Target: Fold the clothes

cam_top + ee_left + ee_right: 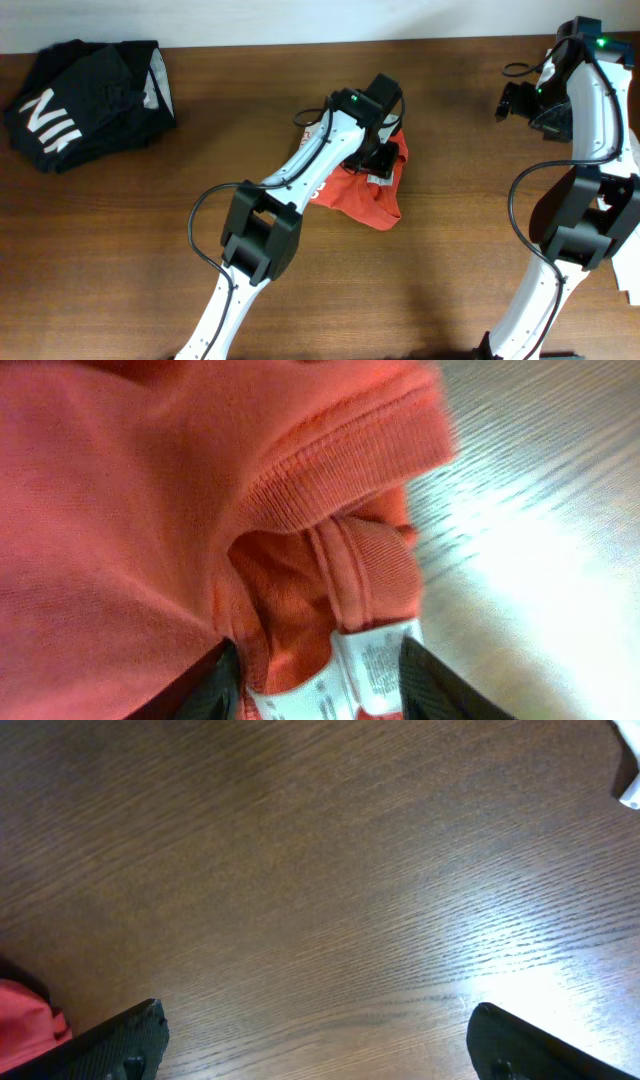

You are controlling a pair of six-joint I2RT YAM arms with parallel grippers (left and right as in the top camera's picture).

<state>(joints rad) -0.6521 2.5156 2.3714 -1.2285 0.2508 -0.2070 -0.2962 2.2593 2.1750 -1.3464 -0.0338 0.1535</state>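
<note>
1. Overhead: white letters "NIK" show on the black garment [85,100], crumpled well left of the left fingers [377,163]. The left arm stretches forward and bends down onto the red-orange T-shirt [380,203], bunched on the wood bench [450,290]. The right arm bends at its elbow, with the right fingers [512,100] well apart from the shirt.
2. Left wrist: the left fingers are half open around the T-shirt's ribbed knit collar. White labels [372,665] sit between them, their print too blurred to read.
3. Right wrist: the right fingers are spread wide and empty over grained wood. A red-orange sliver lies beside one finger.

Table [450,130] free btwn red shirt [378,203] & right gripper [504,104]; left arm [300,168] covers shirt; black garment [85,100] far left.
</note>
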